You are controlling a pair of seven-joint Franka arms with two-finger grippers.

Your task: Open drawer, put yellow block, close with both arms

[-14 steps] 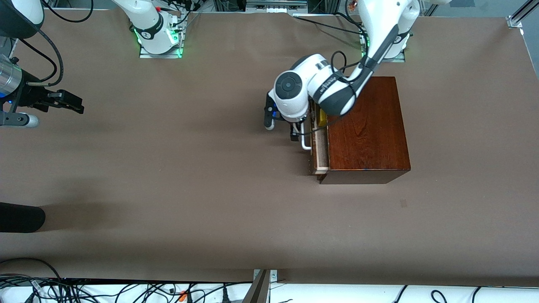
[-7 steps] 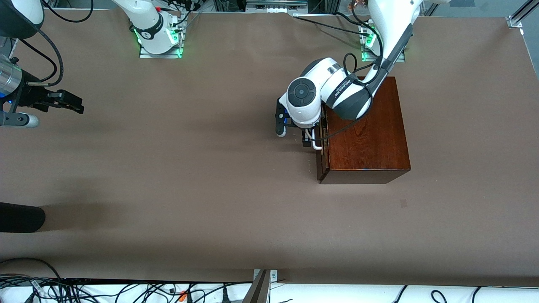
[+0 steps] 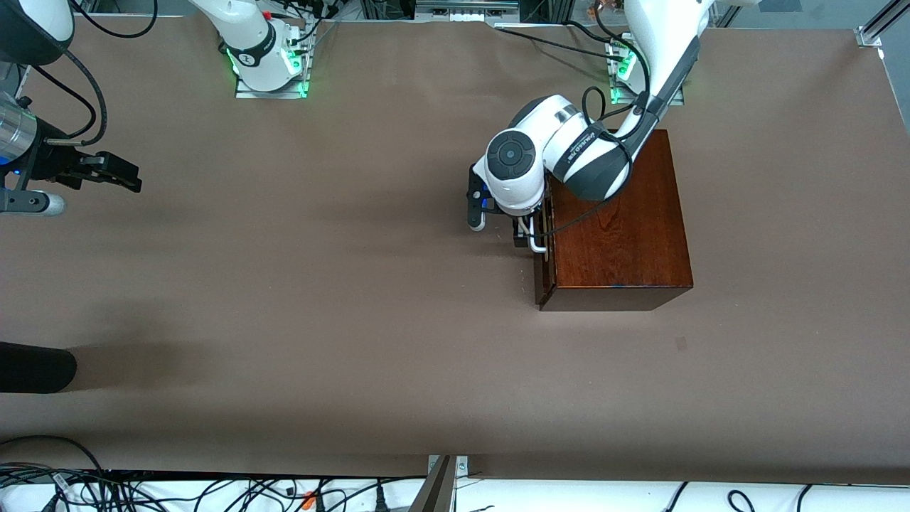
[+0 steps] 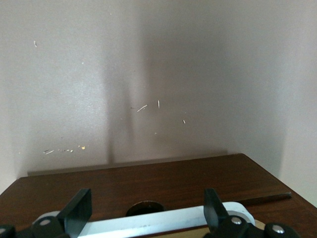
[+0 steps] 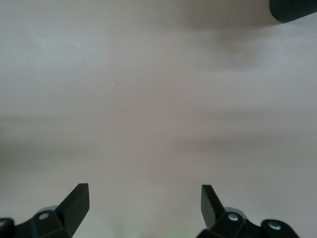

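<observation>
The mahogany box (image 3: pixel 615 220) stands toward the left arm's end of the table. Its drawer (image 3: pixel 543 274) is pushed in flush, the dark front (image 4: pixel 148 181) level with the box. My left gripper (image 3: pixel 523 233) (image 4: pixel 146 206) is right at the white bar handle (image 3: pixel 534 240) (image 4: pixel 163 220), open, with the bar lying across between its wide-spread fingers. The yellow block is hidden. At the right arm's end, my right gripper (image 3: pixel 124 174) (image 5: pixel 143 198) hangs open over bare table with nothing in it, and that arm waits.
A black rounded object (image 3: pixel 35 366) pokes in at the right arm's end, nearer the front camera, and it shows as a dark shape (image 5: pixel 294 10) in the right wrist view. Cables (image 3: pixel 213 491) and a metal bracket (image 3: pixel 441 483) run along the near edge.
The drawer slid from partly open to fully shut, pushed by my left gripper moving toward the box. The yellow block seen inside a second ago is now covered. The right arm stayed still.
</observation>
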